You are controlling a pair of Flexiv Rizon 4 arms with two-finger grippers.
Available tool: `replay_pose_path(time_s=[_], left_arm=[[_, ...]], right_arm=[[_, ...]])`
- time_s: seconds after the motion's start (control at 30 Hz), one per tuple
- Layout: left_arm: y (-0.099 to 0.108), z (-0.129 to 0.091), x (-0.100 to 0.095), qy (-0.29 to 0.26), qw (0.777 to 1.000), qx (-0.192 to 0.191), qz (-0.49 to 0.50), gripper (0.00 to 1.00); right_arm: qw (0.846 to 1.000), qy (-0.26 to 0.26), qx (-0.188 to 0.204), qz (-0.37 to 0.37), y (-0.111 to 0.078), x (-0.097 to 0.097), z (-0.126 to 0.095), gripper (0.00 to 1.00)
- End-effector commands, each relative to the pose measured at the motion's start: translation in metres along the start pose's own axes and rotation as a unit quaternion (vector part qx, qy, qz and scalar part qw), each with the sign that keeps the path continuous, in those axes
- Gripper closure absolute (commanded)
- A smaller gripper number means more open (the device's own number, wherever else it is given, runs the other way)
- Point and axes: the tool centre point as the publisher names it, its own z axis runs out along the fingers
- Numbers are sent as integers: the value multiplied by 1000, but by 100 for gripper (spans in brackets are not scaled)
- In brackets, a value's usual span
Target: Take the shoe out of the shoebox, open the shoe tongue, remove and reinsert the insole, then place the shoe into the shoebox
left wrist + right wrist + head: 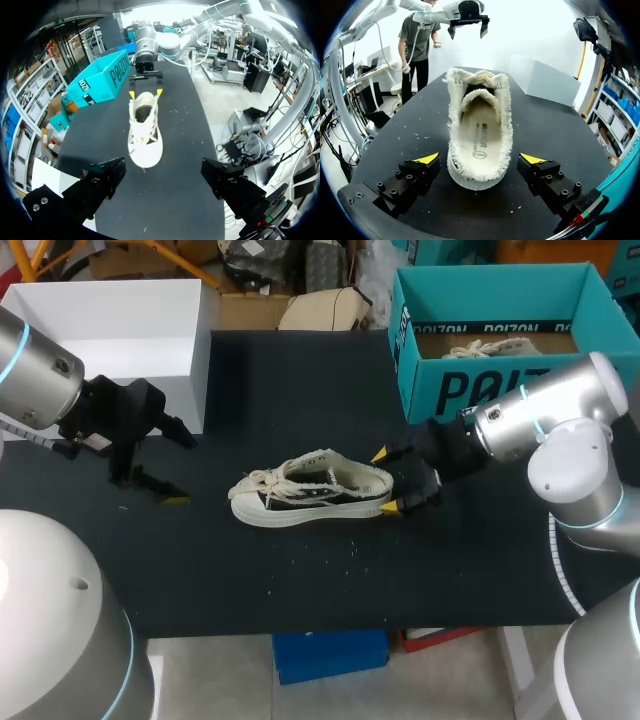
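One shoe (pixel 315 490) lies on its sole in the middle of the black counter (pixel 300 580); its long axis runs across from arm to arm; the toe points at the left arm (pixel 40 375), the heel at the right arm (pixel 540 420); the laces hang loose, and the opening faces up with the insole (pixel 480 135) lying inside. There are two shoes in all; the second shoe (pixel 490 347) sits inside the teal shoebox (pixel 470 390), which stands open at the counter's far edge on the right arm's side. There are two boxes; the other, a white box (pixel 110 320), stands open at the far edge on the left arm's side. The right jaws are spread, one yellow tip on either side of the heel, just beside it and not touching it; the left jaws are spread wide too, holding nothing, well above the counter and well apart from the toe.
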Motion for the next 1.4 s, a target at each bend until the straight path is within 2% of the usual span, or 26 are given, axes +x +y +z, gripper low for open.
replay_pose_path(time_s=[0.03, 1.27, 1.3, 1.33, 1.4], left_arm=[[1, 2, 1, -2, 1000, 0, 1, 0], [1, 2, 1, -2, 1000, 0, 1, 0], [1, 2, 1, -2, 1000, 0, 1, 0], [1, 2, 1, -2, 1000, 0, 1, 0], [1, 2, 1, -2, 1000, 0, 1, 0]], right_arm=[[1000, -3, -2, 1, -3, -1, 7, 0], [999, -23, -7, 31, 1, 0, 34, 0], [999, -19, -2, 33, 1, 0, 34, 83], [999, -19, 0, 33, 1, 0, 34, 100], [999, -19, 0, 33, 1, 0, 34, 100]])
